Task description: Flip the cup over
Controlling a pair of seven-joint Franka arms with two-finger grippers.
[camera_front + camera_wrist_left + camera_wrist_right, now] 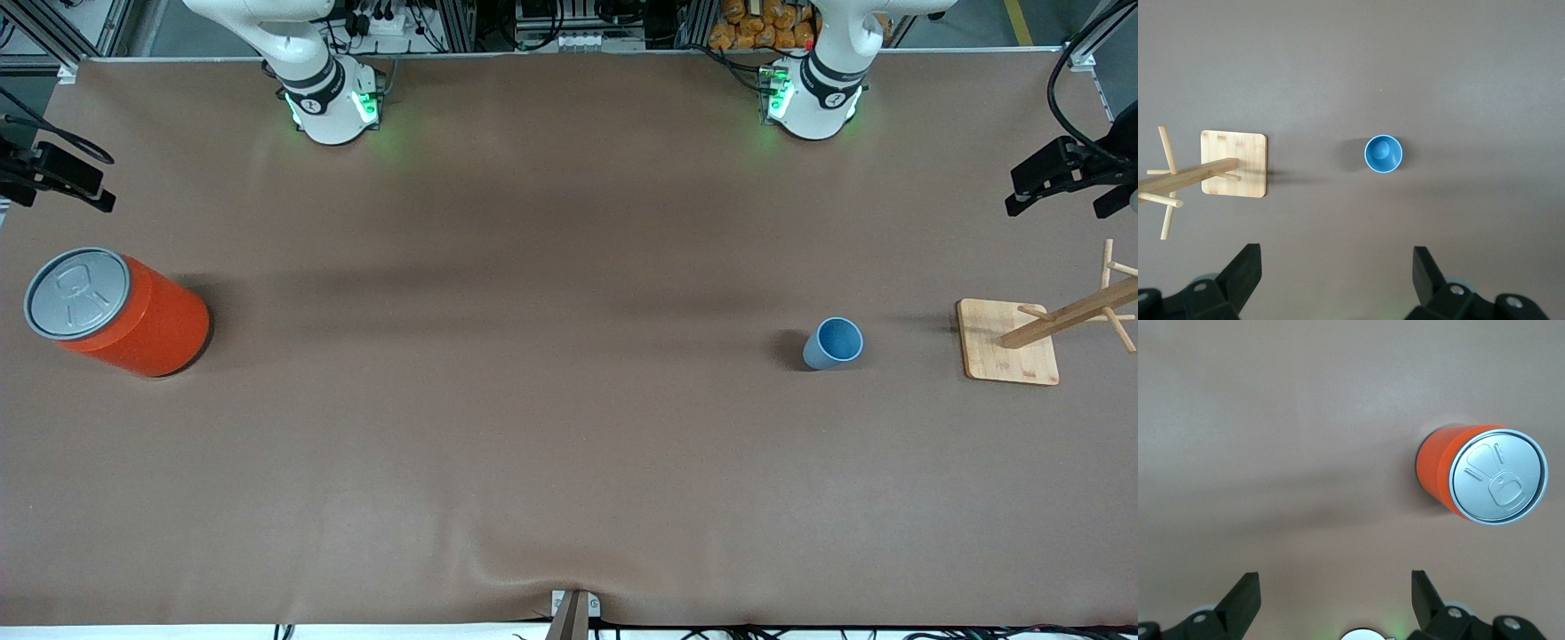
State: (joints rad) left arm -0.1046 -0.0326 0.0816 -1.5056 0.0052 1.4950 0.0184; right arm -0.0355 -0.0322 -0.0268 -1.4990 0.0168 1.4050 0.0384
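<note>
The cup (834, 343) is a small light-blue tumbler standing upright, mouth up, on the brown table toward the left arm's end; the left wrist view looks down into the cup (1383, 153). High over bare table, my left gripper (1337, 263) is open and holds nothing, well apart from the cup. Over bare table too, my right gripper (1335, 587) is open and empty. Both hands show at the sides of the front view, the two arms' bases along the top.
A big orange can (116, 311) with a grey pull-tab lid stands at the right arm's end, the same can (1481, 475) showing in the right wrist view. A wooden rack with pegs on a square base (1009, 342) stands beside the cup, at the left arm's end.
</note>
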